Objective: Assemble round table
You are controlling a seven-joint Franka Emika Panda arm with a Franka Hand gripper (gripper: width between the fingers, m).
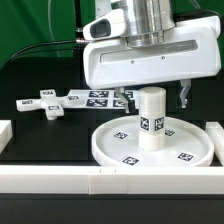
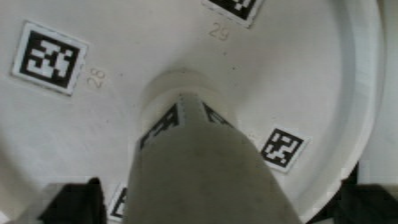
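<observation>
Exterior view, nearest the camera: a long white border rail (image 1: pixel 60 180) runs along the table's front edge. Just behind it lies the round disc (image 1: pixel 112 150), flat and rim up, with tags on its floor. The short cylinder leg (image 1: pixel 152 122) stands upright on the disc's middle, a tag facing the camera. Directly above the leg hangs the gripper (image 1: pixel 155 98), its dark fingers (image 1: pixel 183 96) spread wide to either side of the leg's top, clear of it. Farther back, toward the exterior view's left, the cross-shaped piece (image 1: pixel 45 104) lies flat, and the marker board (image 1: pixel 103 97) lies beside it. The wrist view looks down the leg (image 2: pixel 210 160) to the disc (image 2: pixel 160 50), with the fingertips (image 2: pixel 75 200) apart from the leg.
</observation>
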